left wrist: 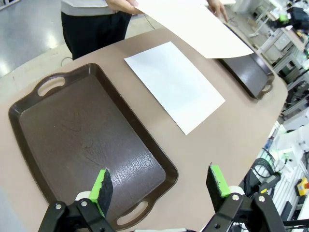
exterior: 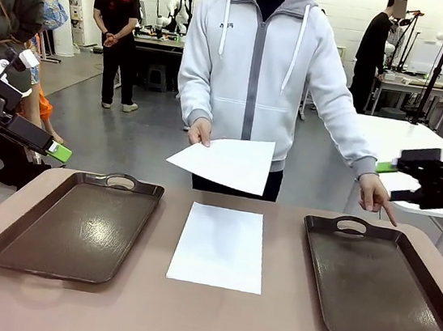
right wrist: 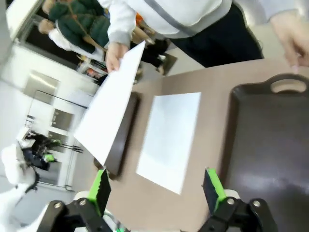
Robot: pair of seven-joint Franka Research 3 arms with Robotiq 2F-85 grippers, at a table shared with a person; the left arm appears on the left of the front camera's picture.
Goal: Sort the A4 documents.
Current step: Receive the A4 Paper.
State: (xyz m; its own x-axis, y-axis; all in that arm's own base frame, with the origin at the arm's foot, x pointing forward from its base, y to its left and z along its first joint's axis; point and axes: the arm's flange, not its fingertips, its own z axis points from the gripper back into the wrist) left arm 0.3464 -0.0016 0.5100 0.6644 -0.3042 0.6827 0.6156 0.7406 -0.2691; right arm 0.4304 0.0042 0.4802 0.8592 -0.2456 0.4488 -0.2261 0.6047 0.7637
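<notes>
Both wide open, empty; left gripper (left wrist: 160, 183), right gripper (right wrist: 156, 187)

Flat sheet (exterior: 220, 245): thin white paper; matt, smooth, no print visible.
Held sheet (exterior: 223, 162): the same white paper; matt, thin enough to bow slightly.
Left tray (exterior: 74, 228): dark brown, plastic by its look; finely textured floor with a glossy sheen; smooth rounded rim.
Right tray (exterior: 377, 284): same dark brown material; floor duller, with faint scuffing.
Surface (exterior: 185, 316): pale brown; matt, smooth, even.
Left hand (left wrist: 161, 181): hard black body, semi-matt; metal or plastic cannot be told. Finger pads (left wrist: 102, 186) bright green, matt, rubber-like.
Right hand (right wrist: 157, 186): same black finish; green pads (right wrist: 211, 186) matt.
Jacket (exterior: 253, 80): light grey cloth; matt, soft knit.
</notes>
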